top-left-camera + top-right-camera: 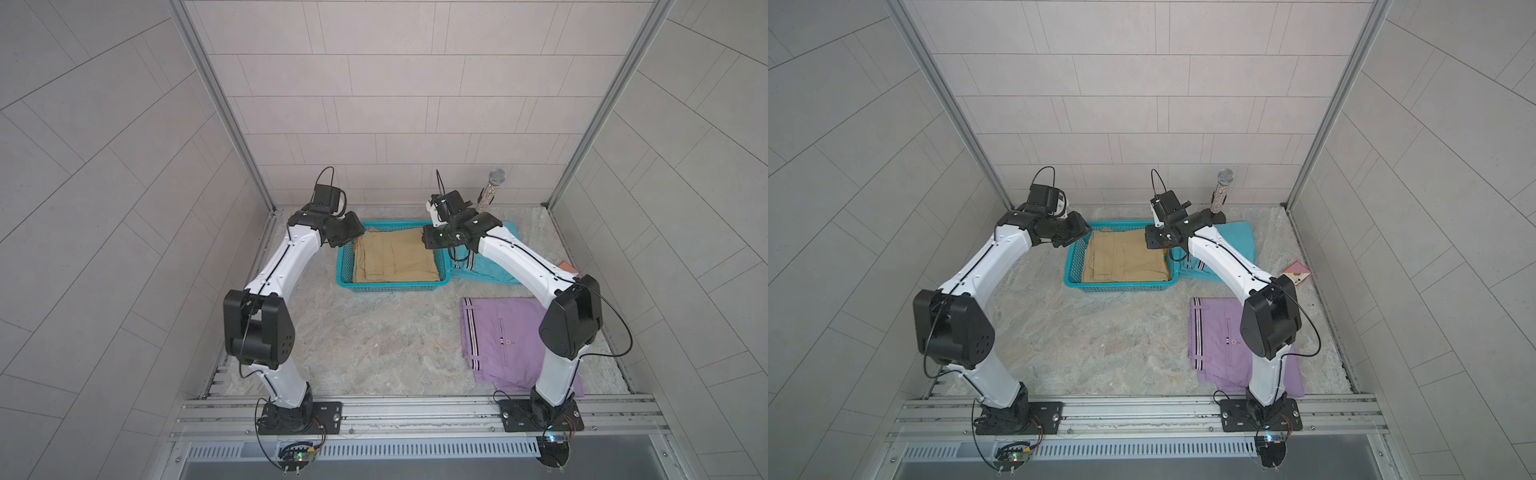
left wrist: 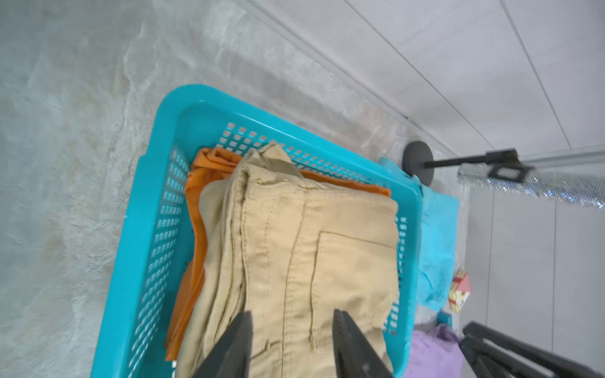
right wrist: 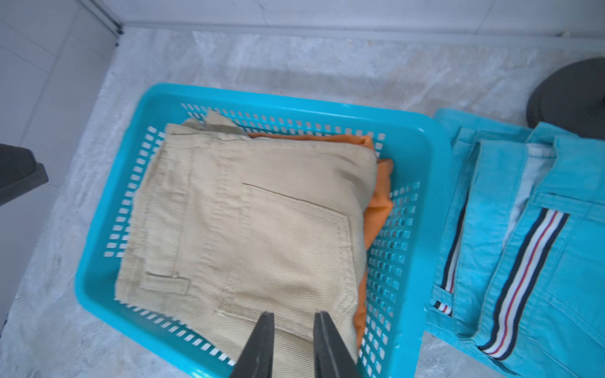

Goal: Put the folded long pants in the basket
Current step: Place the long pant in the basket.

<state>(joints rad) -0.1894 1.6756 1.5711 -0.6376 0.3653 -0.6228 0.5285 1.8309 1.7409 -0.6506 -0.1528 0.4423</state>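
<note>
The teal basket [image 1: 390,285] stands at the back middle of the floor. Tan folded pants [image 1: 395,257] lie on top inside it, over orange pants [image 3: 381,199] whose edge shows underneath. Light blue striped pants [image 1: 492,270] lie just right of the basket, partly under my right arm. Lilac striped pants [image 1: 503,336] lie front right. My left gripper [image 2: 293,314] hangs over the basket's left end, open, with nothing between its fingers. Over the right end, my right gripper [image 3: 294,313] is open narrowly above the tan pants.
A glittery microphone [image 1: 492,187] stands on a round black base [image 3: 569,98] behind the light blue pants. A small pink box [image 1: 567,268] lies by the right wall. Tiled walls close in the back and both sides.
</note>
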